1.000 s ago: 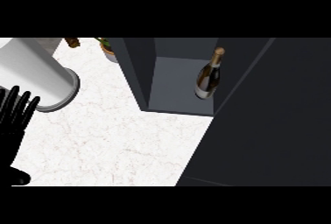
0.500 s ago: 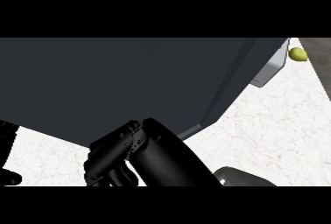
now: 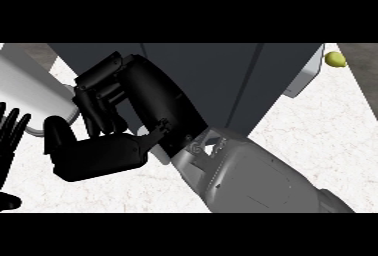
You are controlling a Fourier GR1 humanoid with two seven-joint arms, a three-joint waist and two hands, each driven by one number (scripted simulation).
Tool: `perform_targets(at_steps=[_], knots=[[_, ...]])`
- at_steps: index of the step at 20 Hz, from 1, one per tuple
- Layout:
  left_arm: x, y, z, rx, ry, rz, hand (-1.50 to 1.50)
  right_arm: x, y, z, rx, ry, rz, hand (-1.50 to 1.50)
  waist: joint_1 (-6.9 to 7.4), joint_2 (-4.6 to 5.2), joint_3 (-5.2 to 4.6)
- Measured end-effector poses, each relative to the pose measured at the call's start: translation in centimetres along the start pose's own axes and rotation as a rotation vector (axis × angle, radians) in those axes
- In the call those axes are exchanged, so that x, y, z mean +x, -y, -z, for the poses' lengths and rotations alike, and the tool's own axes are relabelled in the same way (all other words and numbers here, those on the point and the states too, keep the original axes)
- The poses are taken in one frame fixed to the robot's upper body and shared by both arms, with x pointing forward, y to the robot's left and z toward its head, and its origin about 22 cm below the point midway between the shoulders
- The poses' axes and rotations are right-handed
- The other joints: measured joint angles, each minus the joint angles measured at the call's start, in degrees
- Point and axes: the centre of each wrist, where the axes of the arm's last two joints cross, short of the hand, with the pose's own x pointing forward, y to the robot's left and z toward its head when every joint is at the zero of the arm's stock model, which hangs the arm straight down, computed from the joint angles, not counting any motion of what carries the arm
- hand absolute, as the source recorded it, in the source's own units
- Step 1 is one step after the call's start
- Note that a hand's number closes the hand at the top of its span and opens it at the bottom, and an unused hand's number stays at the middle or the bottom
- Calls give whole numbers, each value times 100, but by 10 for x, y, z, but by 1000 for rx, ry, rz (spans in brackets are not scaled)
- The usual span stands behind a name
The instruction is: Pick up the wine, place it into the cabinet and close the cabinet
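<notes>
In the head view, your right hand [image 3: 111,135] fills the middle of the frame, reaching up from the grey forearm [image 3: 258,182] at the lower right. Its fingers [image 3: 103,87] are bent over at the top but well apart from the thumb [image 3: 85,155], and you can see nothing held between them, so count it as open and empty. The hand lies in front of the dark cabinet [image 3: 221,75], whose grey face runs across the upper half of the frame; whether the fingers touch that face cannot be told from here.

Your left hand [image 3: 11,137] shows at the far left edge, fingers straight and pointing up, resting. Just above it is a white rounded object [image 3: 26,85], partly cut off by the frame and partly covered by your right hand.

The wine is not visible to you in this view; no bottle shows anywhere.

The white marbled worktop [image 3: 317,145] is visible to the right of the cabinet and beneath your hands. A small yellow-green fruit [image 3: 335,59] sits near the upper right corner, just beside a pale panel [image 3: 304,80] at the cabinet's right edge.
</notes>
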Motion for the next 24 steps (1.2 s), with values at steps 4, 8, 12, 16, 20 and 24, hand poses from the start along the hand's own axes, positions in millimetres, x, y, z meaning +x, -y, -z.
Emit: perform_targets(at_steps=[4,8,12,16,20,24], knots=[[0,0,-4,0,2,7,-150,-13,18,8,-44,-23,39,150,-39,-8,3],[3,-4,-3,7,2,14,-150,-35,43,14,-80,-41,31,150,-72,-9,4],[0,-2,-5,2,2,4,-150,-49,59,21,-59,-26,12,150,-59,-79,4],[1,-5,-5,-1,-1,-2,-150,-56,66,24,-31,-12,1,150,-43,-131,-8],[1,-3,2,-11,-2,2,-150,-63,72,27,0,20,-24,150,-15,-176,-27],[2,-4,8,-22,1,0,-150,-64,80,29,45,21,-33,150,26,-185,-65]])
